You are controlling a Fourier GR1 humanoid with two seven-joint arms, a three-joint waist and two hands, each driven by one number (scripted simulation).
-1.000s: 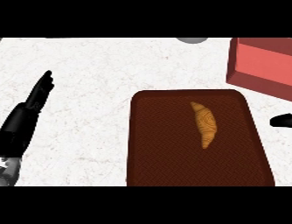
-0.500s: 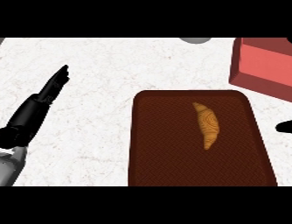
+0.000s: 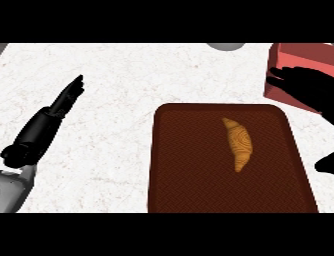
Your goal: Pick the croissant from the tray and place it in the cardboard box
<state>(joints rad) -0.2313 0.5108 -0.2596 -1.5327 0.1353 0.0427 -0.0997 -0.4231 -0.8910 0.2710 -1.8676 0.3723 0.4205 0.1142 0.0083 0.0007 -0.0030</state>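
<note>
The croissant (image 3: 238,143) lies on the tray (image 3: 192,175), right of the tray's middle and toward its far half, lengthwise along the tray's long side. Nothing touches it. The right hand (image 3: 323,99) hangs off the tray's far right corner, overlapping the box (image 3: 310,54), its fingers close together and holding nothing; a dark lobe that may be its thumb shows beside the tray's right edge. The left hand (image 3: 49,121) rests well to the left of the tray, fingers straight and together, empty.

The step in hand appears to be the reach. To do it well, the right hand likely needs to come in over the tray from its right side and descend on the croissant's thick middle, fingers and thumb closing across its narrow width rather than along its length — the tapered ends give little to hold. A straight lift should clear the tray's low rim before moving to the box just beyond the tray's far right corner.

The croissant is a golden-brown crescent, ridged, plump at the centre and pointed at both ends. The tray is a dark brown rectangle with rounded corners and a fine woven-looking grain. The box looks salmon-red, flat-walled and open at the top. The surface (image 3: 118,75) is white with faint marbling.
</note>
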